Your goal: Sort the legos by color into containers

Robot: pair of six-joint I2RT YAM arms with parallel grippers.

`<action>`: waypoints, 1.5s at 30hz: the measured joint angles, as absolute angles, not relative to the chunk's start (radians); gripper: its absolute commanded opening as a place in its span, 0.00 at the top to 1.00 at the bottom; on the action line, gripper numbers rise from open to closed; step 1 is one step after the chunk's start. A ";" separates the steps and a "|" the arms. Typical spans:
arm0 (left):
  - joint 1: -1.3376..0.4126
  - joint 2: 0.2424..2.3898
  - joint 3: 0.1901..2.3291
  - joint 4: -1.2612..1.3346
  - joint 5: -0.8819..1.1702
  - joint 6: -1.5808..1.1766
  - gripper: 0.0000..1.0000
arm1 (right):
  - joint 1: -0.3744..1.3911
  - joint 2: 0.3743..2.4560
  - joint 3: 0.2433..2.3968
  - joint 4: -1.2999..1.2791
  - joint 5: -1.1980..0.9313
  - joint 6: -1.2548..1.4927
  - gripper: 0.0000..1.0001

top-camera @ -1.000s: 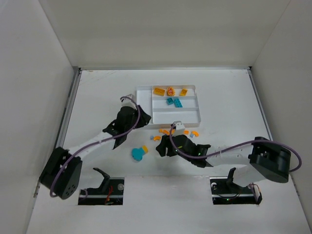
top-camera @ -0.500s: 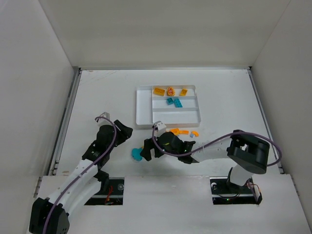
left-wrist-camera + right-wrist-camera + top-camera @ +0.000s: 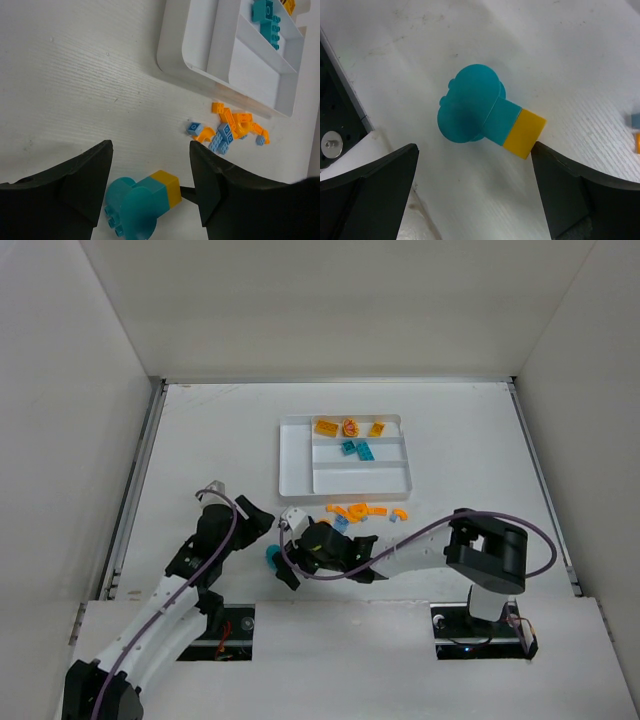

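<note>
**Both grippers open near a teal-and-yellow piece**

Plain white walls close in the table on 3 sides. Its top is white with a fine ribbed grain and a few faint scuffs, and a metal rail runs along its left edge.

The white tray sits toward the far middle. Its farthest long section holds 3 yellow-orange legos, 1 of them marked with red. The next section holds 2 teal bricks.

The right arm reaches leftward across the near table and the left arm angles in from the near left.

The right gripper hangs with its jaws spread wide, directly above the teal-and-yellow piece and holding nothing. The left gripper is also parted and holds nothing, with that piece lying on the table just beside it.

A loose cluster of orange and light blue bricks lies on the table just in front of the tray's near wall.
</note>
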State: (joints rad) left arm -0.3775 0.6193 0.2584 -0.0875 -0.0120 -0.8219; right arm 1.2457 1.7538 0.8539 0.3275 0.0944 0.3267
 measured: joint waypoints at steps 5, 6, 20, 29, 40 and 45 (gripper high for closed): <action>-0.373 0.563 0.246 -0.149 0.014 -0.833 0.41 | 1.251 1.808 0.899 0.297 0.124 0.278 0.00; -0.371 0.545 0.243 -0.164 0.017 -0.834 0.42 | 1.250 1.816 0.904 0.291 0.128 0.275 0.01; -0.359 0.513 0.240 -0.227 0.022 -0.835 0.42 | 1.271 1.723 0.888 0.215 0.077 0.246 0.07; -0.351 0.533 0.249 -0.221 0.022 -0.828 0.44 | 1.202 1.741 0.947 0.120 0.051 0.103 0.08; -0.352 0.537 0.266 -0.222 0.043 -0.829 0.45 | 1.158 1.814 1.065 0.006 -0.028 -0.072 0.09; -0.352 0.553 0.284 -0.240 0.049 -0.829 0.47 | 1.158 1.858 1.089 -0.008 -0.068 -0.104 0.21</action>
State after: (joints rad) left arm -0.3515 0.5526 0.2844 -0.2401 0.0490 -0.8291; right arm 1.1580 1.8584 1.0893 -0.0082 -0.0677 -0.1040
